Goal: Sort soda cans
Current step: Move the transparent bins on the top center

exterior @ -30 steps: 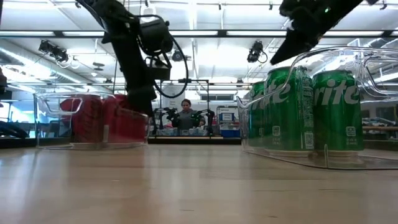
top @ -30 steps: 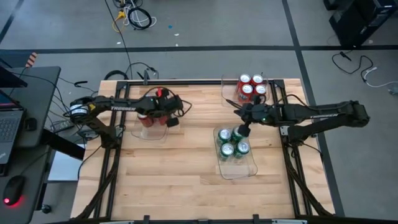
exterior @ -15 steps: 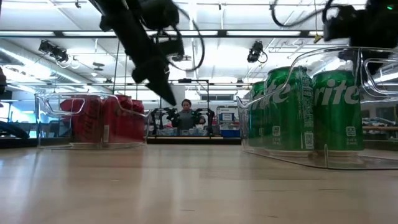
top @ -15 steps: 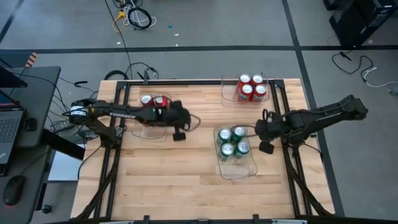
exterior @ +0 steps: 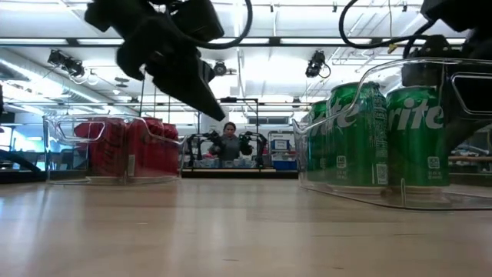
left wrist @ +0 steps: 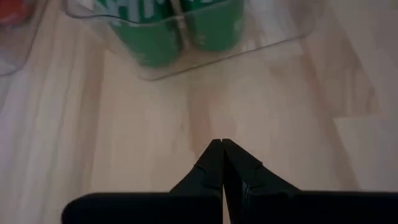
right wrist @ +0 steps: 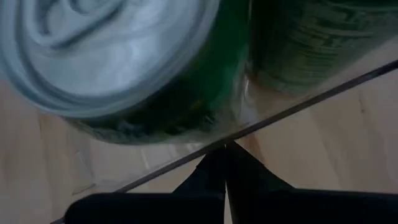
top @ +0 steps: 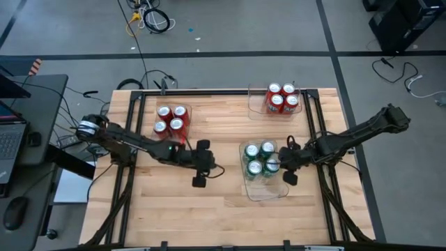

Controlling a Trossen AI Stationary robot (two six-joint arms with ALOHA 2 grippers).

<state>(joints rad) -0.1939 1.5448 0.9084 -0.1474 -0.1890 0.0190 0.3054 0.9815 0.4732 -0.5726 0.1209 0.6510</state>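
Four green cans (top: 261, 160) stand in a clear bin (top: 267, 189) at the table's middle right; they also show in the low view (exterior: 384, 135). Four red cans (top: 171, 118) stand in a clear bin at the far left, and four more red cans (top: 282, 99) stand in a bin at the far right. My left gripper (top: 198, 181) is shut and empty above bare wood, left of the green bin (left wrist: 222, 146). My right gripper (top: 290, 178) is shut and empty, low beside the green bin's right wall (right wrist: 225, 148). My right gripper's shut fingertips (right wrist: 214, 163) stand right at the green bin's clear wall (right wrist: 292, 106), coming from the table's right side. I cannot tell whether they touch it.
Bare wood lies between the left red bin and the green bin and along the table's near half (top: 188, 216). The near half of the green bin holds no cans. Black frame rails (top: 209, 90) run along the table's far edge and sides.
My left gripper has gone from over the left red bin toward the table's near edge and right, out over bare wood; all four red cans there now show. My right gripper has gone from above the green cans to the right and down beside the green bin.
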